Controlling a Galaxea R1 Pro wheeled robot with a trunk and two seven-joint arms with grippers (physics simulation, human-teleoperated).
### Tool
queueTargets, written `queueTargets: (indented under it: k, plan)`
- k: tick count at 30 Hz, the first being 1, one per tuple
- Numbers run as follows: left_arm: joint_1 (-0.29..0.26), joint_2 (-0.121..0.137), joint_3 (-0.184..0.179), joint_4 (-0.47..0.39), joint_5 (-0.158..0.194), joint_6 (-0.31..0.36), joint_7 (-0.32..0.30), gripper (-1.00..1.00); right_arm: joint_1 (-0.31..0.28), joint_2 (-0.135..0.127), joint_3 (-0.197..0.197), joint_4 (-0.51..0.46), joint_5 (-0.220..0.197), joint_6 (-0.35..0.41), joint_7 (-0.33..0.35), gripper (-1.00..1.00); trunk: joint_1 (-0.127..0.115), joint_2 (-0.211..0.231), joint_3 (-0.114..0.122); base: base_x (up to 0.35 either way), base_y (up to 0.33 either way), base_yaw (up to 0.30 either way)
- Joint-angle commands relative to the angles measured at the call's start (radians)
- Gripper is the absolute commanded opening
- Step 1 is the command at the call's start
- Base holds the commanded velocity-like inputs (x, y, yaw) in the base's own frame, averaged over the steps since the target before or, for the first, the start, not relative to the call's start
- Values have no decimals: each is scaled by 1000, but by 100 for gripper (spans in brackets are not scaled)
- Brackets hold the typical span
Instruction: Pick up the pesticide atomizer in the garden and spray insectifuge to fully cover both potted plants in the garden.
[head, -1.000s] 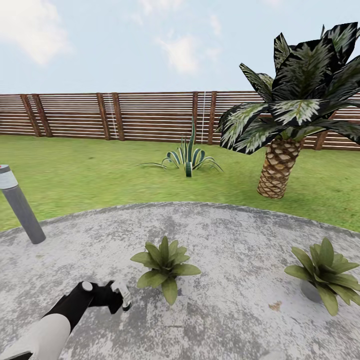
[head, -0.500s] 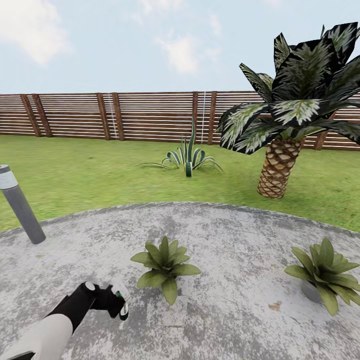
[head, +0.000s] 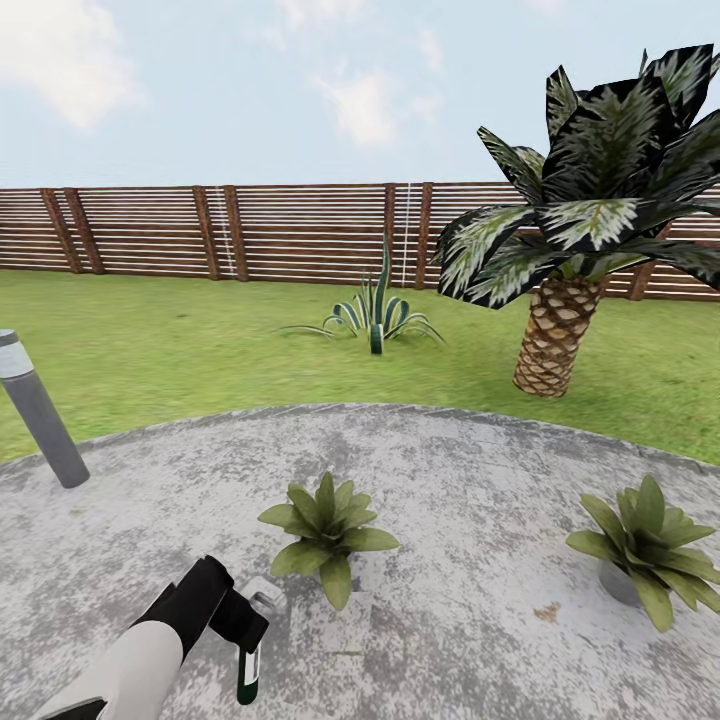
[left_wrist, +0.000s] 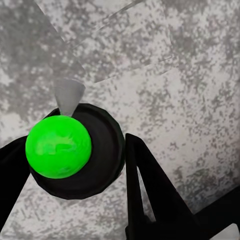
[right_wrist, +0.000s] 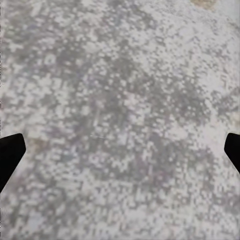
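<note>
The slim dark green bottle with a white band, the pesticide atomizer (head: 247, 668), hangs over the round grey speckled stone patio (head: 470, 470), pinched in the left gripper (head: 252, 622), pointing pretty much straight down. From the left wrist view you're looking at its round dark end (left_wrist: 82, 150) with a bright green blob on it, black fingers (left_wrist: 150, 190) either side. The nearer potted plant (head: 326, 530), a low rosette of broad pointed green leaves, sits on the patio just beside the bottle. The second rosette (head: 648, 545), in a small grey pot, is well apart, near the patio's right edge
</note>
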Motion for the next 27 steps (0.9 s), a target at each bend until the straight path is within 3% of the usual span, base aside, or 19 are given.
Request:
queueTargets:
  k: [1, 20, 27]
  plan:
    - [0, -1, 8, -2, -7, 6, -6, -100, -1, 0, -8, 2, 11, -3, -2, 100, 0, 0, -1, 0, -2, 0]
    - [-4, 6, 6, -2, -9, 5, -5, -100, 0, -5, -6, 5, 17, -4, -1, 100, 0, 0, -1, 0, 0, 0]
    - [-2, 4, 5, -88, -7, 6, -8, -100, 0, -4, -7, 2, 16, -4, -1, 100, 0, 0, -1, 0, 0, 0]
